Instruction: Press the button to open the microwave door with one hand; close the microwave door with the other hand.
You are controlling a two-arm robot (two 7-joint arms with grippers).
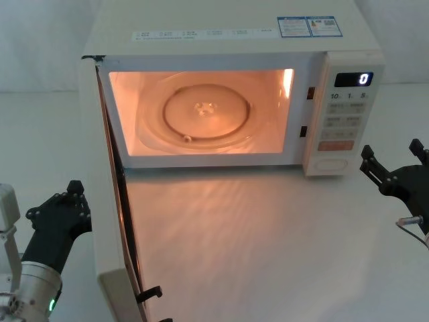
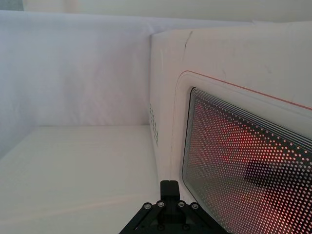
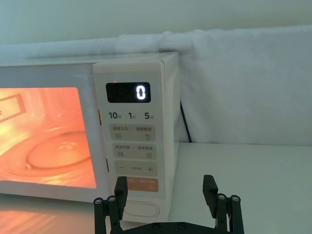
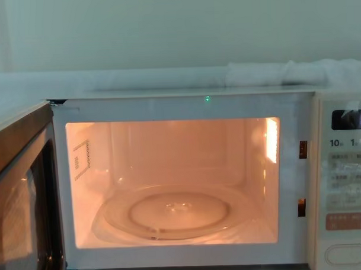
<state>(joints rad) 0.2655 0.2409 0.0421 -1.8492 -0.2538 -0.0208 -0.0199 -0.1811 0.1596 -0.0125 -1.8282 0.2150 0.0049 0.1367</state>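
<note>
With the door [image 1: 110,221] swung fully open at the microwave's [image 1: 228,40] left front corner and the cavity lit, the closing step is judged to remain. The left gripper [image 1: 67,204] is held just outside the door's outer face; whether its fingers are spread or closed cannot be told. A push applied near the hinge, or a glancing one, could slide off the panel or shift the microwave instead of latching the door. The window [image 2: 243,170] should not be struck hard. The right gripper [image 3: 165,192] is held with jaws wide, empty, near the microwave's right front corner, in front of the button [image 3: 141,210]; an accidental touch there could spring the door again. On the panel the display [image 1: 353,79] reads "0", with "10", "1" and "5" printed below it. Two blue-and-white labels [image 1: 308,27] on the microwave's top cannot be read.
</note>
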